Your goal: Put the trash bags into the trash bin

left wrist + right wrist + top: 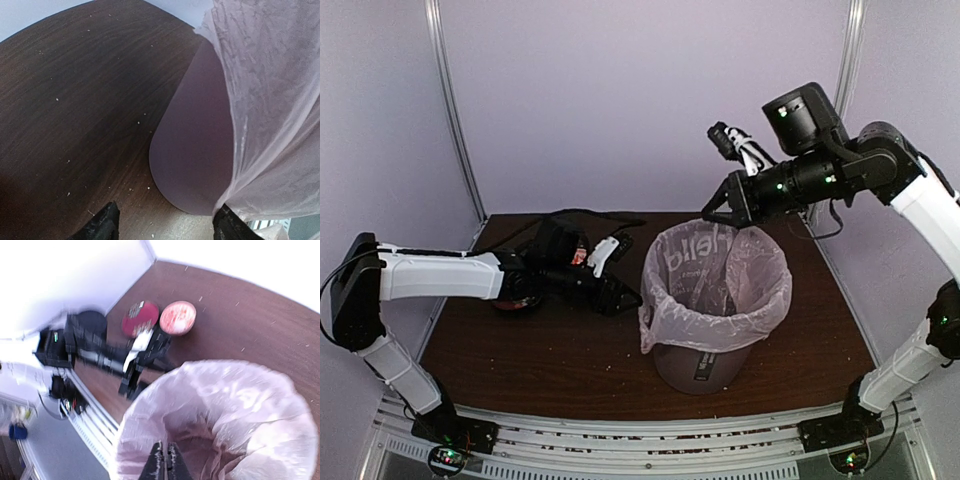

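The trash bin [708, 365] stands mid-table, mauve-brown with a black label facing the front. The pale pinkish trash bag [715, 285] lines it, with its mouth open and folded down over the rim all round. My left gripper [620, 297] is open and empty, low by the bin's left side. In the left wrist view its gripper [169, 208] faces the bin wall [195, 150], with the bag's overhang [272, 100] by the right finger. My right gripper [725, 216] is shut above the bin's far rim. In the right wrist view its gripper [165, 460] hangs over the bag's inside [220, 420], holding nothing.
Two small red bowls [140, 318] [177, 317] stand at the back left of the table, beyond my left arm [135, 355]. A black cable [590, 214] loops above my left arm. Walls enclose the table [560, 360] at back and sides.
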Robot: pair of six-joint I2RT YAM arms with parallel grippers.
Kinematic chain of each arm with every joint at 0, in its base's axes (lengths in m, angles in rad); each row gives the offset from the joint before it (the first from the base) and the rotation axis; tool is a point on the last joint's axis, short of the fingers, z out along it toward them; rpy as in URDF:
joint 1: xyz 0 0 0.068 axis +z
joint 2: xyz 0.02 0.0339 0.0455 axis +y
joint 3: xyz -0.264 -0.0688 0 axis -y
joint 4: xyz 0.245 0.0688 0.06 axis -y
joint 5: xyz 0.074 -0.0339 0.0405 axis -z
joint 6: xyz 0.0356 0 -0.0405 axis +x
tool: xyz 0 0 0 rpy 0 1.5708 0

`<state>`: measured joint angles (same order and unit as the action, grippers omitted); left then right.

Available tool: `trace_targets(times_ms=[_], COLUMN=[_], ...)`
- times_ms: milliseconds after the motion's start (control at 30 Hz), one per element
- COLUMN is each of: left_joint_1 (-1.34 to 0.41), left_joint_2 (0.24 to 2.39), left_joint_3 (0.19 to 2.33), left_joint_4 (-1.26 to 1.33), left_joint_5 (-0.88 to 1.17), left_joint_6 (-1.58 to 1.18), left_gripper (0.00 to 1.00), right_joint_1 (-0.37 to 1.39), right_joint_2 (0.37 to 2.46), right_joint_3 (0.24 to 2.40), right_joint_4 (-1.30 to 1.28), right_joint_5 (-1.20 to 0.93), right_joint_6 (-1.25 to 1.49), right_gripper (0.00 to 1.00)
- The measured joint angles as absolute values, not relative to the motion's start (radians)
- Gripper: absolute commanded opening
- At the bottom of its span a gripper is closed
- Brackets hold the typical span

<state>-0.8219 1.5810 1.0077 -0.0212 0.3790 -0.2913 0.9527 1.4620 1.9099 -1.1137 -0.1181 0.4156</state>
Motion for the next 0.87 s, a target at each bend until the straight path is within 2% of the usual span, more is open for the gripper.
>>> trace_targets(times_ms=[67,167,200,333,367,467,567,867], left_joint_1=[-0.822,-0.822,-0.822,-0.822,-0.822,-0.822,-0.822,-0.820], left_joint_2=[1.581,1.570,1.559,1.416,1.364,1.221,1.156,1.262], left_joint_3=[1.008,1.008,1.007,0.977,0.973,0.984,1.070,1.404], left_joint_4=[-0.032,-0.063,-0.077,-0.106,-0.109,-0.109,-0.141,-0.345], left_joint_5=[0.361,0.329,0.318,0.249,0.226,0.154,0.041,-0.356], left_joint_6=[-0.285,-0.278,-0.278,-0.282,-0.284,-0.285,-0.270,-0.196], left_gripper=[0.66,0.70,0.72,0.76,0.76,0.76,0.76,0.76], right_joint_1=[0.915,0.825,0.793,0.703,0.696,0.693,0.693,0.693], right_joint_2=[1.445,1.398,1.380,1.307,1.294,1.259,1.223,1.216], right_joint_3=[1.939,1.934,1.922,1.832,1.811,1.745,1.673,1.560], right_joint_4=[-1.103,-1.079,-1.060,-0.978,-0.957,-0.888,-0.825,-0.798], right_joint_5=[-0.094,-0.039,-0.017,0.106,0.145,0.262,0.410,0.582], right_joint_6=[0.421,0.424,0.427,0.440,0.447,0.460,0.482,0.550], right_gripper=[0.26,0.54,0.59,0.87,0.92,1.00,1.00,1.00])
